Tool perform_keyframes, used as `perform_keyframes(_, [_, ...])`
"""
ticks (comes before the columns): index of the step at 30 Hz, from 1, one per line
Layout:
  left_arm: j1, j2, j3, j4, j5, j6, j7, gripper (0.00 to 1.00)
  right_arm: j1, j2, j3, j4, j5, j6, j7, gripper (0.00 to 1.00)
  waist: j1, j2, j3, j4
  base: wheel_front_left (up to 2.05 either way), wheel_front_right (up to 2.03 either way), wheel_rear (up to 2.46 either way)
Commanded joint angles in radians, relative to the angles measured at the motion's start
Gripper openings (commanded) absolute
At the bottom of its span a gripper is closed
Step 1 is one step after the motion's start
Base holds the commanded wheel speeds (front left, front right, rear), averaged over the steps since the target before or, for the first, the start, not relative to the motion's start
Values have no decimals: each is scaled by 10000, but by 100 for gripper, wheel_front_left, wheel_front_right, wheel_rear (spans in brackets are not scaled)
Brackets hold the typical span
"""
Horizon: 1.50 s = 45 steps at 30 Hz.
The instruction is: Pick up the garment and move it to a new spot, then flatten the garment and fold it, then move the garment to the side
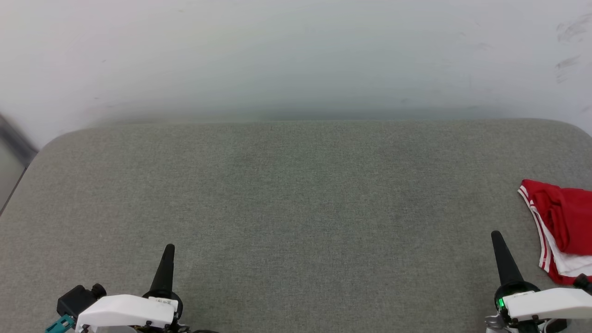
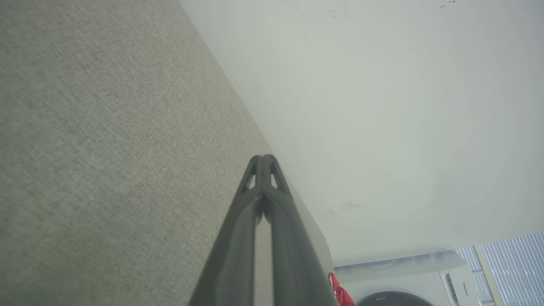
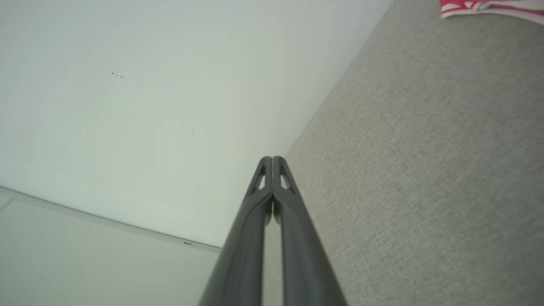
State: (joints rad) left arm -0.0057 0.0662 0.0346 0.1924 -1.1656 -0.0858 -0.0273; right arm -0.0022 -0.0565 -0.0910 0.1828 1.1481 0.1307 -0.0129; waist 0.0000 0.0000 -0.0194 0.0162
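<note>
Head view: the left end effector [image 1: 169,249] and right end effector [image 1: 496,236] hung over the grey counter [image 1: 296,194], each with fingers pressed together and empty. The garment [image 1: 562,217] lay folded at the counter's right edge, near the right end effector. Left wrist view: fingers pressed together, a red sliver of garment [image 2: 340,291] beyond. Right wrist view: fingers pressed together, garment [image 3: 476,6] at top right.

The garment [image 1: 564,222] lies on the padded surface [image 1: 296,194] at its right edge, just right of the right gripper [image 1: 496,236] and not touching it. The left gripper [image 1: 169,249] is over the near left part of the surface, well apart from the garment. A wall [image 1: 296,55] stands behind the surface's far edge.
</note>
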Motion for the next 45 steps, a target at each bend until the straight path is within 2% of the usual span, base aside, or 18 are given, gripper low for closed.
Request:
perform_keyframes(1, [-232, 59, 33, -45, -200, -75, 68, 0, -299, -49, -27, -46, 213, 2, 50, 0, 0, 0, 3, -2, 0, 0, 0])
perform_keyframes(45, [-933, 11, 515, 444, -3922, -409, 1066, 0, -1005, -6, -139, 525, 3977, 1, 1033, 0, 0, 0, 180, -129, 0, 0, 0])
